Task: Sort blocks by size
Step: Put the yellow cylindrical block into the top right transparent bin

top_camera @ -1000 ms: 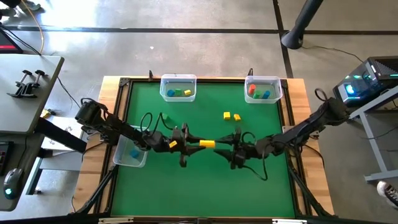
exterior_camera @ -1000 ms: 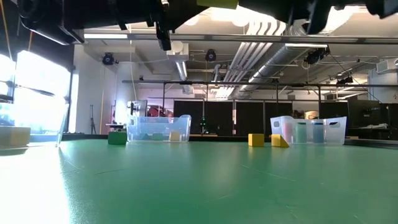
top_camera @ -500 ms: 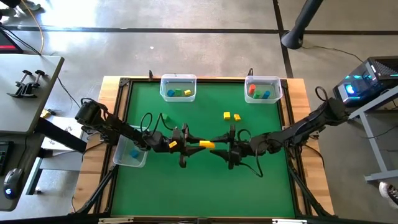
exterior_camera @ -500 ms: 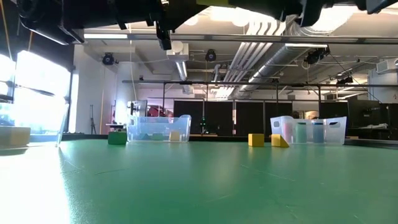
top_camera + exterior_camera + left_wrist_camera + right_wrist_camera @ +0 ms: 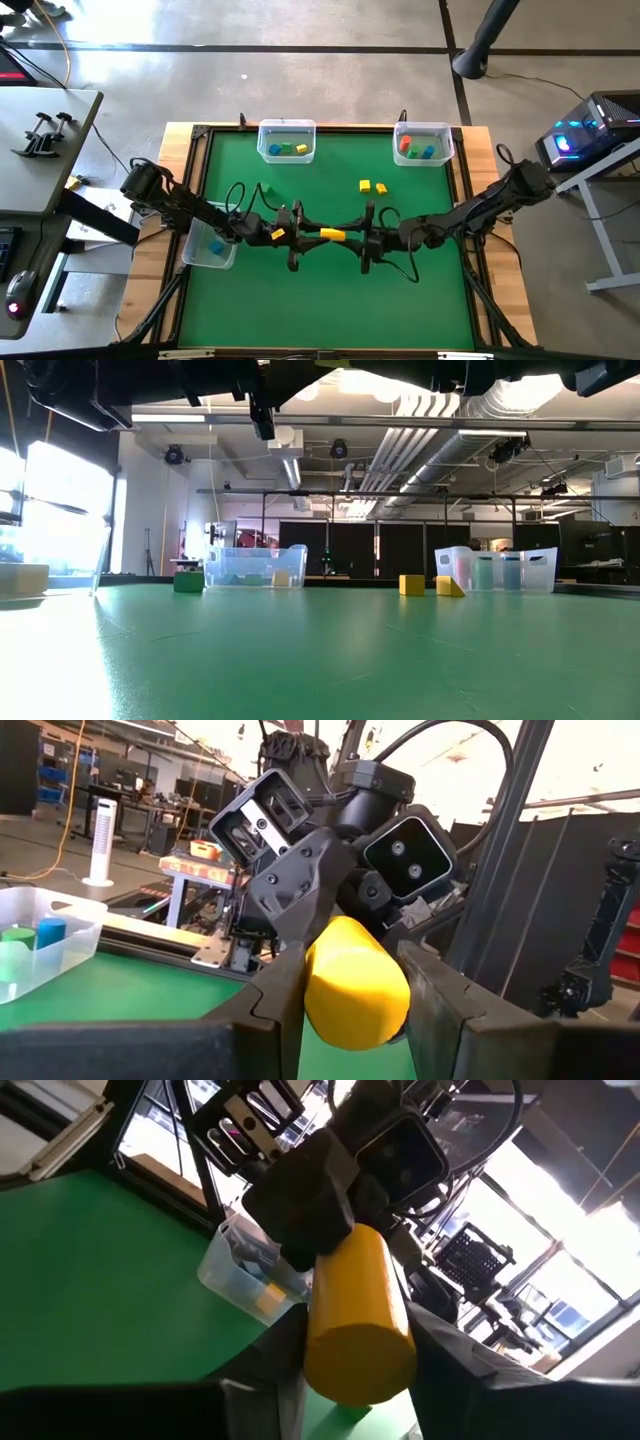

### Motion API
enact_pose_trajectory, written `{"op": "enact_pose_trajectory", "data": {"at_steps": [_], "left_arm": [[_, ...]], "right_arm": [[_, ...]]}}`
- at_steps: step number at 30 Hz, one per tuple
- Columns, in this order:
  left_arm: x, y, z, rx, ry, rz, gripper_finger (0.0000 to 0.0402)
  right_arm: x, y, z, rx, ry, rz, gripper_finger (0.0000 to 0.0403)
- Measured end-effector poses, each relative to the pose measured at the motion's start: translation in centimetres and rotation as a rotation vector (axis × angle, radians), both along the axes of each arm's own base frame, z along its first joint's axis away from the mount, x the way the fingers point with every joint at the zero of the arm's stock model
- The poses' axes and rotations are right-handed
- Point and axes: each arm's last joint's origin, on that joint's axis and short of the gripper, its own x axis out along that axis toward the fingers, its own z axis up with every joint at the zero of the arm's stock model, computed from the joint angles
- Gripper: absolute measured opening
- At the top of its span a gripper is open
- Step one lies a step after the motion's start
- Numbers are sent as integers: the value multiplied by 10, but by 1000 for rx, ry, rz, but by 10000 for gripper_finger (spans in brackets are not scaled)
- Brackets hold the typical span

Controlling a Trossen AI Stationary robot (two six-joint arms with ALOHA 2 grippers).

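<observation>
A yellow cylinder (image 5: 333, 233) is held level above the middle of the green table, between my two grippers, which face each other. My left gripper (image 5: 313, 232) comes from the table's left and is shut on the cylinder (image 5: 355, 982). My right gripper (image 5: 355, 236) comes from the right, with the cylinder's other end (image 5: 360, 1315) between its fingers. Two small yellow blocks (image 5: 372, 186) rest on the mat toward the far edge. My left gripper pinches the cylinder's left end (image 5: 320, 990) between its two fingers, level, from the table's left, fingers along the cylinder. The cylinder is lifted clear of the table. My right gripper has the cylinder's right end (image 5: 345, 1365) between its two fingers (image 5: 275, 1355), level, from the table's right, fingers along it.
A clear bin (image 5: 287, 152) at the far edge holds blue, green and yellow blocks. A second bin (image 5: 423, 157) at the far right holds red, green and blue blocks. A third bin (image 5: 205, 260) at the left edge holds a blue block.
My right gripper has moved toward the table's left, up to the yellow cylinder's free end, until its fingers stand around it. My left gripper and the cylinder have stayed where they were.
</observation>
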Motion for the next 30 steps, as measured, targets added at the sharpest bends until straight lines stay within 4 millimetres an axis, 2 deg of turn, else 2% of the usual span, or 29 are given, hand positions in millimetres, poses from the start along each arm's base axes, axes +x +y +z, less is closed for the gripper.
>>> {"op": "enact_pose_trajectory", "data": {"at_steps": [7,12,20,25,30], "left_arm": [[0,-3,0,53,3,3,126],[-1,-4,0,73,10,13,147],[0,-5,-6,66,69,12,153],[0,-5,-6,63,70,12,154],[0,-5,-6,64,71,13,154]], "right_arm": [[-2,6,-1,88,1,-36,136],[-13,19,1,55,1,-193,128],[-45,21,29,47,-15,-465,132],[-69,-2,51,138,-26,-579,132],[-98,-46,60,337,21,-622,133]]}}
